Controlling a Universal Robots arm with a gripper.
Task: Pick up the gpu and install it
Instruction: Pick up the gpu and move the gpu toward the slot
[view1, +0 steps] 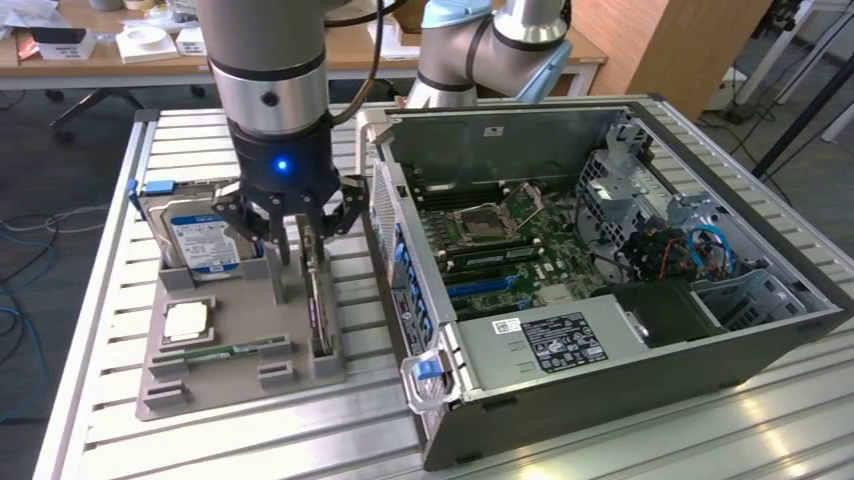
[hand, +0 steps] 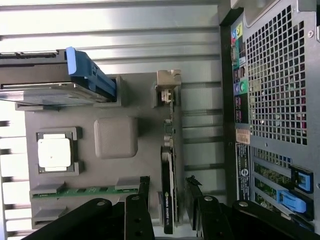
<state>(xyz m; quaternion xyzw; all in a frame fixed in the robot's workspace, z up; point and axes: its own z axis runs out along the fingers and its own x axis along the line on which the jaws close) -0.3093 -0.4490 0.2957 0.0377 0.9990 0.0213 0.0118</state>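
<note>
The gpu (view1: 319, 312) is a thin dark card standing on edge in a slot of the grey tray (view1: 227, 388), beside the computer case. In the wrist view the gpu (hand: 169, 165) runs lengthwise with its metal bracket at the far end. My gripper (view1: 296, 232) hangs straight above the card's rear half, open. In the wrist view the gripper (hand: 168, 182) straddles the card, with one black finger (hand: 143, 196) on each side and a visible gap to the card. Nothing is held.
The tray also holds a hard drive (view1: 200, 240) with a blue-white label, a square processor (view1: 187, 320), a green memory stick (view1: 227, 352) and a grey post (hand: 116, 137). The open computer case (view1: 747, 330) with its motherboard (view1: 501, 250) lies at the exterior view's right. A second arm (view1: 481, 50) stands behind.
</note>
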